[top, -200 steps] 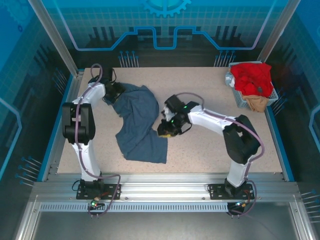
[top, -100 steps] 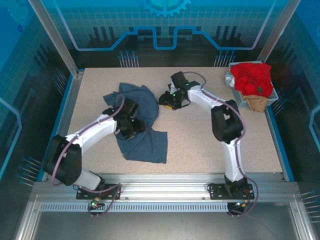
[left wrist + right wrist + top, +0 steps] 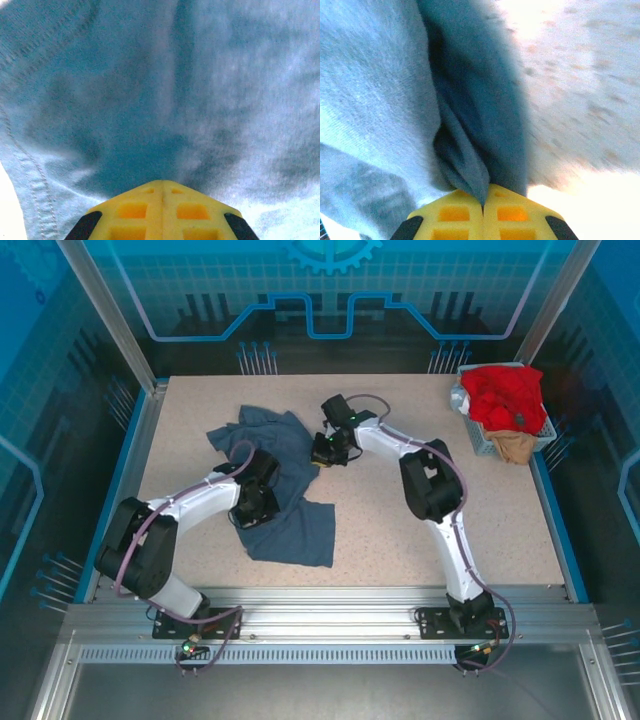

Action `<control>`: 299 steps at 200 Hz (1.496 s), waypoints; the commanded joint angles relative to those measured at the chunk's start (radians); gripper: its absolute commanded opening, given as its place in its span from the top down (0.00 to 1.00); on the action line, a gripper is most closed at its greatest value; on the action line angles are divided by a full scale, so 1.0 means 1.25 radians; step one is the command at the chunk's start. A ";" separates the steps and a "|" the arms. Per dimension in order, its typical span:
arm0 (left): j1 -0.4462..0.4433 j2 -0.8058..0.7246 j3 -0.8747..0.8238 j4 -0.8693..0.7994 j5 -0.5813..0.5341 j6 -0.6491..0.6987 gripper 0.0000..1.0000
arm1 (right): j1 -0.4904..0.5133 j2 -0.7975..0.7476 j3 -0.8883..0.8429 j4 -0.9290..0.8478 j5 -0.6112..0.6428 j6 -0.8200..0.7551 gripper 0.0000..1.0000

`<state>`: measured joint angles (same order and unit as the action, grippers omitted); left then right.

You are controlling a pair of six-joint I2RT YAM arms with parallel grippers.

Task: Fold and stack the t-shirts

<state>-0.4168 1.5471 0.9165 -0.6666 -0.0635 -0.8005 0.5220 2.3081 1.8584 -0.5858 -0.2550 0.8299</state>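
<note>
Slate-blue t-shirt (image 3: 290, 520): one item. Soft knit cloth is laid crumpled on the table, left of centre, with an irregular outline. The far part is bunched; the near part lies flatter and ends in a roughly square corner.
Slate-blue cloth, close up (image 3: 210, 90): a fine ribbed knit is seen in the left wrist view. Broad soft creases are drawn toward the fingertips. A double-stitched hem (image 3: 36, 192) runs down the left edge.
Left gripper (image 3: 252, 512): one item, set on the middle of the slate-blue t-shirt. The yellow moulded fingers (image 3: 145, 212), with square recesses, are closed together, and cloth is gathered at their tip.
Right gripper (image 3: 325, 448): one item, placed at the right edge of the slate-blue t-shirt. The fingers (image 3: 455, 215) are closed, and a narrow dark fold of the cloth (image 3: 470, 170) is pinched between them.
Red t-shirt (image 3: 503, 392): one item, bright and rumpled, heaped on top of the basket.
Tan t-shirt (image 3: 512, 446): one item, bunched below the red one at the basket's near end.
Basket (image 3: 463, 398): one item, small, of pale blue-grey plastic lattice, set at the far right corner of the table, well apart from both grippers.
Table (image 3: 400, 540): one flat surface, beige and finely speckled, with a blue border.
Count: three t-shirts, two grippers, one basket.
</note>
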 commanded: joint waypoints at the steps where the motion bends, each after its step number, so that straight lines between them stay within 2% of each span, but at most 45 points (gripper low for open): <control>1: 0.008 -0.022 0.007 -0.001 -0.032 0.043 1.00 | -0.019 -0.198 -0.063 -0.016 0.113 -0.016 1.00; 55: 0.005 0.036 0.071 0.059 0.021 0.065 1.00 | -0.026 -0.498 -0.233 -0.083 0.188 -0.065 1.00; 77: 0.004 0.062 0.100 0.057 0.020 0.067 1.00 | 0.000 -0.536 -0.227 -0.090 0.200 -0.093 1.00; 97: 0.003 0.064 0.109 0.050 0.003 0.060 1.00 | 0.026 -0.466 -0.149 -0.113 0.172 -0.112 1.00; 116: 0.003 0.054 0.115 0.028 -0.021 0.053 1.00 | 0.038 -0.333 -0.044 -0.134 0.112 -0.113 1.00; 149: 0.003 -0.007 0.090 0.011 -0.041 0.047 1.00 | 0.056 -0.031 0.278 -0.216 0.004 -0.151 1.00; 163: 0.000 -0.038 0.075 0.018 -0.019 0.068 0.93 | 0.057 0.104 0.456 -0.303 -0.027 -0.162 0.83; 180: -0.016 -0.081 0.055 0.037 0.024 0.116 0.69 | 0.058 0.144 0.566 -0.374 0.004 -0.175 0.60; 192: -0.035 -0.113 0.033 0.062 0.076 0.153 0.55 | 0.058 0.081 0.492 -0.350 0.043 -0.180 0.50; 201: -0.055 -0.138 0.018 0.071 0.103 0.177 0.48 | 0.054 -0.006 0.372 -0.297 0.071 -0.178 0.45; 215: -0.103 -0.176 -0.005 0.073 0.124 0.225 0.42 | 0.036 -0.140 0.173 -0.221 0.113 -0.154 0.42; 234: -0.172 -0.198 -0.028 0.057 0.148 0.259 0.42 | -0.007 -0.297 -0.072 -0.167 0.149 -0.119 0.43; 256: -0.231 -0.161 -0.035 0.056 0.174 0.216 0.46 | -0.068 -0.428 -0.314 -0.135 0.134 -0.086 0.48; 299: -0.271 0.045 0.046 0.090 0.139 0.059 0.59 | -0.160 -0.549 -0.566 -0.108 0.116 -0.041 0.55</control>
<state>-0.7456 1.4700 0.9035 -0.5610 0.1219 -0.5987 0.3664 1.6451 1.3014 -0.7418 -0.1055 0.7185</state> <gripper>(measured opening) 0.447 0.457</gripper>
